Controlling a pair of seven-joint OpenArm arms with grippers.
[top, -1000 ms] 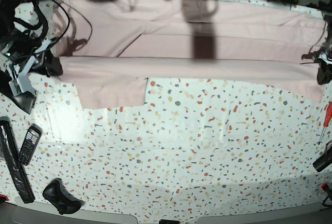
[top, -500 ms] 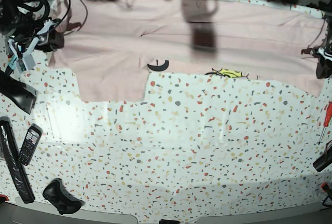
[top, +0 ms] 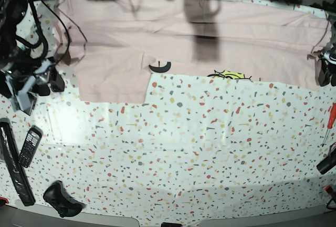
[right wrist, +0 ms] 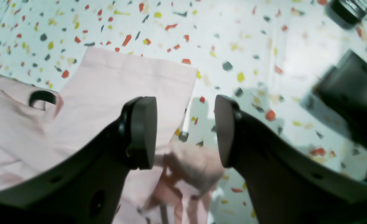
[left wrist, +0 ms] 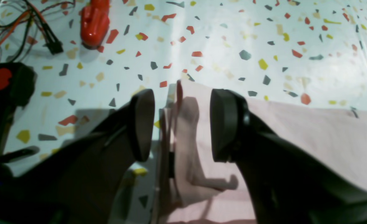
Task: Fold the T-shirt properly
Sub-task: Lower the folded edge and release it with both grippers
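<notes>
Two open grippers mark a release step, and done well it means lifting each one straight up and clear, so the cloth between the jaws is not dragged out of the fold. From the left wrist, the left gripper [left wrist: 181, 124] stands wide, with a crumpled pink edge of the T-shirt [left wrist: 311, 130] upright between the jaws; whether it touches either pad I cannot tell. From the right wrist, the right gripper [right wrist: 185, 132] is just as wide, a small bunched lump of cloth lying below the gap, the flat sleeve spread beside it on the speckled worktop [right wrist: 264, 46]. From the base camera, the T-shirt [top: 241, 43] stretches along the far edge of the worktop, pale pink and mostly smooth, with a black letter fragment and a yellow mark peeking out at its near hem.
</notes>
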